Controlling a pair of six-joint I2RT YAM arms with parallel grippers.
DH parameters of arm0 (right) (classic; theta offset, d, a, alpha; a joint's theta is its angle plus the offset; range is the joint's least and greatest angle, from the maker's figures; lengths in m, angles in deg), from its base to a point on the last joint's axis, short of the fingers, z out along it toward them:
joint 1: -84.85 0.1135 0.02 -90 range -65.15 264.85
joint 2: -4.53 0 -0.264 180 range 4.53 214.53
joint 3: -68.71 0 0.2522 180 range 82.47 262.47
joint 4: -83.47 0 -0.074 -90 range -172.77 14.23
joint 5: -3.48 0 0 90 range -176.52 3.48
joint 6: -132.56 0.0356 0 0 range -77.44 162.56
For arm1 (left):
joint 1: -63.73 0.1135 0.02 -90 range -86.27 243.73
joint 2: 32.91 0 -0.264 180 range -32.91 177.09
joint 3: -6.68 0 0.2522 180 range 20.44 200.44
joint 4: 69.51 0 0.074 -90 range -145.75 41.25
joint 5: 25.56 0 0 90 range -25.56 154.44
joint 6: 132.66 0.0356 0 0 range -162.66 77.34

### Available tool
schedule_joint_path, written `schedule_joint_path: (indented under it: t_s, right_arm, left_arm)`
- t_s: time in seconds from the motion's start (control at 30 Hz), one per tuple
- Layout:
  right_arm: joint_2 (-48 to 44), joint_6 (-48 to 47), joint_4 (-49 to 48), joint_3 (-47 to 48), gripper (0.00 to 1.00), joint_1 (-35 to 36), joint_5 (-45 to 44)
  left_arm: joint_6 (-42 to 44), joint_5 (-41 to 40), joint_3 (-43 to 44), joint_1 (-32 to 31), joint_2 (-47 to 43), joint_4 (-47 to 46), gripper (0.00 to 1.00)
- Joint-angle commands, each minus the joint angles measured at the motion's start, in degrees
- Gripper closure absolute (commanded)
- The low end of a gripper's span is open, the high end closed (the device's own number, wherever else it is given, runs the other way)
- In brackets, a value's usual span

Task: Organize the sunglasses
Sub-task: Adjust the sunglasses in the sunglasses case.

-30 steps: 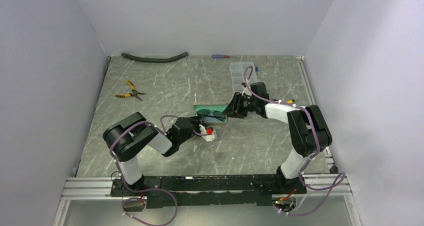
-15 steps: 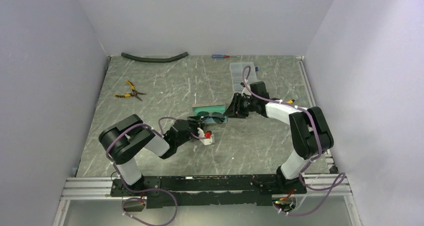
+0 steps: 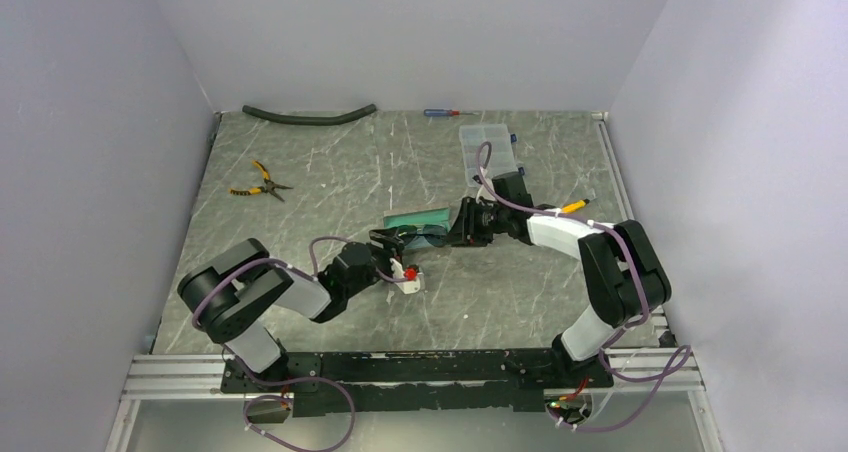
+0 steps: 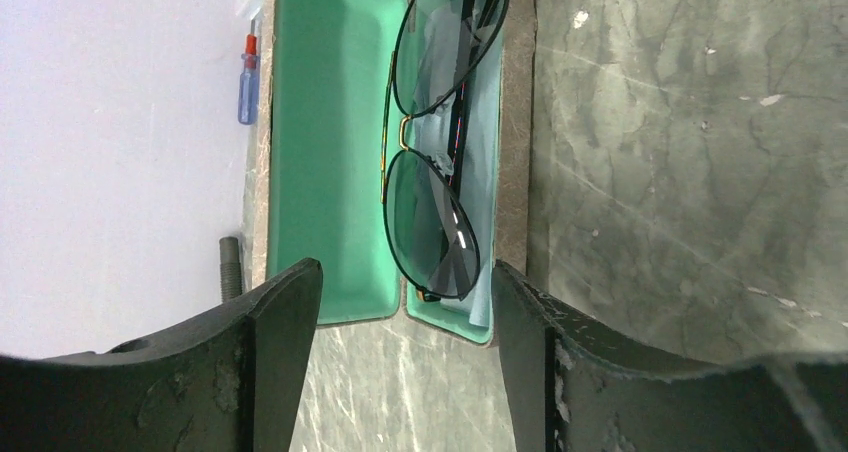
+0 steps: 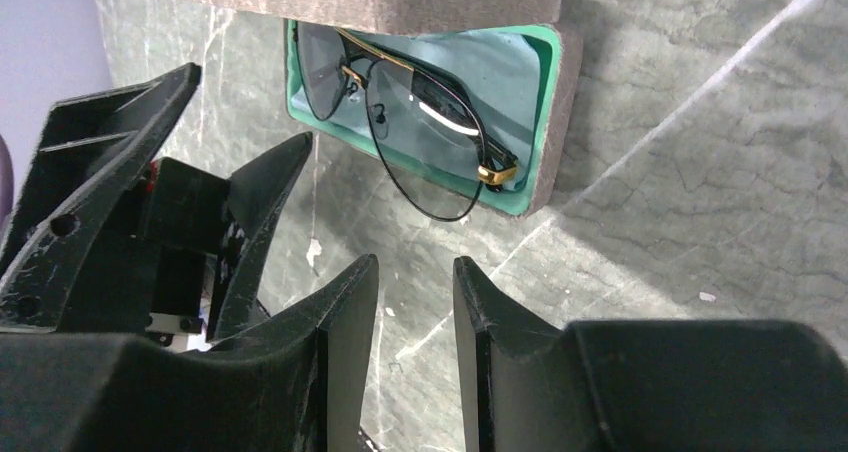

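Teal-lined case (image 4: 320, 172), mid counter (image 3: 330, 162), holds the sunglasses (image 4: 440, 142). I see my left claw (image 4: 405, 282) wide open and empty just near of it; my right claw (image 5: 415, 267), narrowly parted, empty, at its right.

Left gripper (image 4: 405, 272): jaws closed a second ago, now spread and drawn back just short of the case (image 4: 320, 122). Sunglasses (image 4: 425, 202): let go, now lying in the case's teal tray. Right gripper (image 5: 415, 272): moved nearer the case.
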Motion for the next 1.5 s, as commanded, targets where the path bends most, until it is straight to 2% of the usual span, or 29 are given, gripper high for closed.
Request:
schedule_joint_path:
  t_s: [0.0, 0.1, 0.23, 0.33, 0.43, 0.53, 0.7, 0.8, 0.9, 1.2, 1.47]
  right_arm:
    - [-1.61, 0.96, -4.16, -0.4, 0.63, 0.16, -1.38]
    - [-1.75, 0.74, -3.15, -0.2, 0.63, 0.19, -2.16]
    - [-3.03, 1.14, -2.96, -1.39, 0.65, 0.55, -4.56]
    - [-3.41, 3.1, -5.18, -2.75, 0.66, 0.56, -5.05]
    - [-3.22, 4.88, -6.83, -3.07, 0.68, 0.89, -5.49]
    - [-2.98, 6.22, -8.01, -3.22, 0.69, 1.84, -6.32]
    - [-1.7, 9.29, -11.01, -4.63, 0.7, 3.49, -8.46]
    - [-0.36, 10.09, -10.22, -3.61, 0.7, 4.06, -9.84]
    - [-0.3, 10.07, -10.12, -3.41, 0.69, 4.34, -11.2]
    - [1.63, 8.09, -6.63, -0.16, 0.67, 4.36, -13.13]
    - [3.78, 7.73, -6.37, 1.77, 0.67, 4.39, -13.59]
  left_arm:
    - [-0.37, 0.33, -0.59, -0.39, -3.82, 1.06, 0.32]
    - [-2.11, 1.08, 0.17, -0.41, -9.1, 7.61, 0.31]
    - [-11.72, 4.6, 7.01, 0.12, -22.36, 34.97, 0.3]
    - [-20.09, 8.2, 10.12, 0.35, -28.0, 47.49, 0.29]
    - [-28.21, 9.67, 14.39, 3.52, -28.23, 55.65, 0.3]
    - [-33.97, 15.09, 20.14, 11.16, -23.89, 61.72, 0.31]
    - [-35.7, 19.37, 28.87, 19.79, -13.9, 62.36, 0.33]
    - [-29.63, 21.46, 28.73, 20.3, -12.44, 57.99, 0.32]
    - [-23.89, 23.55, 29.19, 20.31, -10.82, 58.4, 0.32]
    - [-21.72, 26.22, 31.16, 20.33, -5.64, 56.84, 0.36]
    - [-19.69, 26.76, 30.79, 20.31, -3.44, 52.74, 0.6]
